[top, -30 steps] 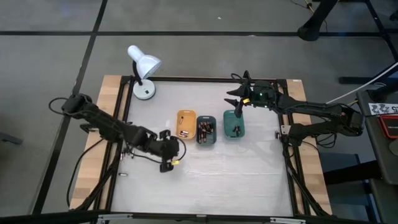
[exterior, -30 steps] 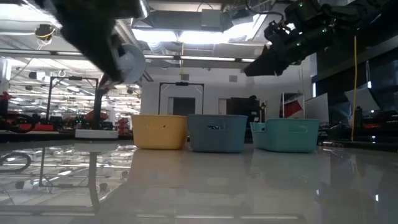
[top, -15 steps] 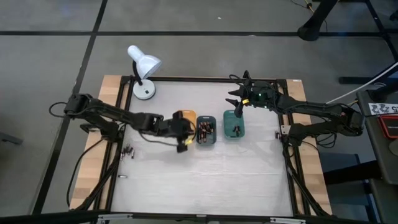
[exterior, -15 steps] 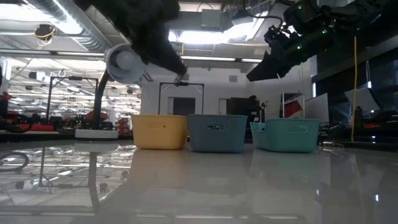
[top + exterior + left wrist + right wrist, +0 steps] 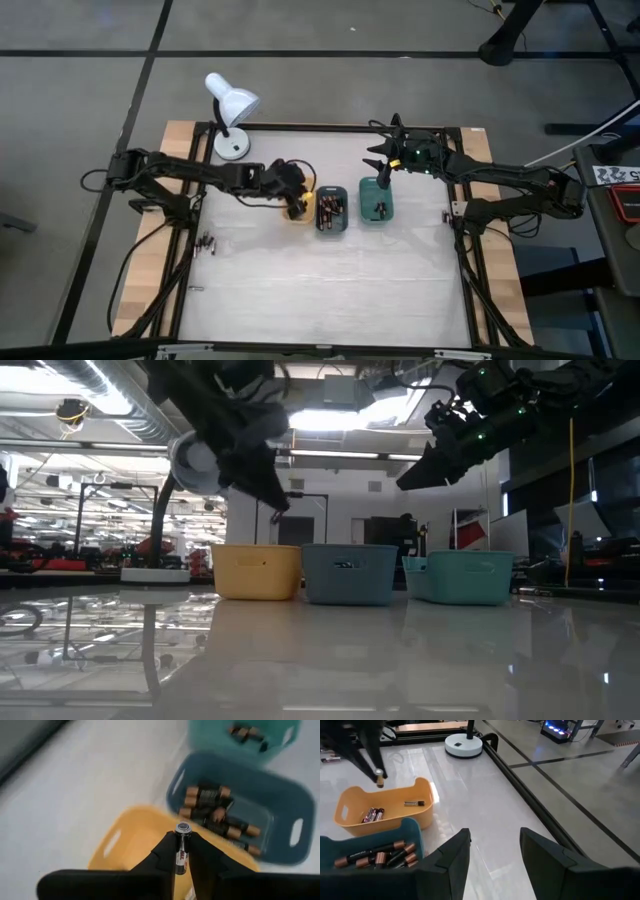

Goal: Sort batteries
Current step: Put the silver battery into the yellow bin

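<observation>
Three small trays stand in a row mid-table: orange [image 5: 303,184], dark teal [image 5: 332,214] and green [image 5: 377,200]. Batteries lie in each, several in the teal one [image 5: 220,815]. My left gripper [image 5: 181,837] hangs over the orange tray [image 5: 135,845], shut on one dark battery [image 5: 181,851]. In the right wrist view that battery [image 5: 380,779] shows above the orange tray [image 5: 385,810]. My right gripper [image 5: 492,855] stays open and holds nothing, raised by the far end of the green tray [image 5: 380,160]. More loose batteries [image 5: 207,243] lie on the table at the left. My left gripper pinches the battery's sides [image 5: 180,860] between its two fingertips. The battery lies along the fingers, and its silvery capped end [image 5: 183,827] sticks out past the tips. The fingers slant down from the table's left. The battery is lifted clear, above the orange tray.
A white desk lamp [image 5: 230,110] stands at the table's far left corner. One single battery [image 5: 196,289] lies near the left frame, toward the near edge. The near half of the white tabletop [image 5: 330,290] is bare. Black frame rails [image 5: 460,240] border the table.
My left gripper has swung from the near-left part of the table toward the far edge and a little right, carrying the battery, and now hangs over the orange tray. It has also turned somewhat on the way.
</observation>
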Robot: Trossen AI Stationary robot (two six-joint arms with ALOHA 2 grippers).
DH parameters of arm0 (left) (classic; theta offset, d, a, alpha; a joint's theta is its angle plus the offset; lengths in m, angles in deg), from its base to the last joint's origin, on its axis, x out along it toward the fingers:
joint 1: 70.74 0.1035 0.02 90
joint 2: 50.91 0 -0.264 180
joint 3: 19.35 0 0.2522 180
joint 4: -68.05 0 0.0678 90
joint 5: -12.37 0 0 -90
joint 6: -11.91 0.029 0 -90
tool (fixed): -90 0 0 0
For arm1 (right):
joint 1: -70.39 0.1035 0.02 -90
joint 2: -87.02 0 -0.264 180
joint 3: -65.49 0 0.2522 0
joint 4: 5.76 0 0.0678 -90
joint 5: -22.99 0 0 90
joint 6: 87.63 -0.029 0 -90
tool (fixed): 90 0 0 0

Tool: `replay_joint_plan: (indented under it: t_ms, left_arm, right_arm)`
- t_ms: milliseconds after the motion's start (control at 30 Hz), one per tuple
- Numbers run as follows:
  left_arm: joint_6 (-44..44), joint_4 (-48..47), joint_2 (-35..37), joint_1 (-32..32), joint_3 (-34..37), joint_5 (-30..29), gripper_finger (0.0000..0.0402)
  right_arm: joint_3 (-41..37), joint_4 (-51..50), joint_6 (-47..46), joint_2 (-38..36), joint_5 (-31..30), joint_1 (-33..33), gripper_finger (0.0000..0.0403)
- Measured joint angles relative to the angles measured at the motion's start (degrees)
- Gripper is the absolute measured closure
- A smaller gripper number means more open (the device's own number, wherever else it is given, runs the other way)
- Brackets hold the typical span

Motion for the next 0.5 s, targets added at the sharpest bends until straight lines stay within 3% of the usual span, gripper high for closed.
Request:
replay_joint_plan:
  t_ms: [133, 400, 500]
  left_arm:
    - [-4.5, -5.1, -0.2, 0.8, 0.0, 2.3, 0.0349]
    - [-1.6, -5.5, -0.3, 0.5, 0.0, 2.5, 0.0271]
    - [-0.5, -9.6, -0.3, 0.4, -2.1, 2.5, 0.0250]
  right_arm:
    - [0.0, 0.0, 0.4, 0.0, 0.0, 0.0, 0.0230]
    - [0.0, 0.2, 0.0, 0.0, 0.0, 0.0, 0.0230]
    - [0.0, 0.3, -0.9, 0.0, 0.0, 0.0, 0.0230]
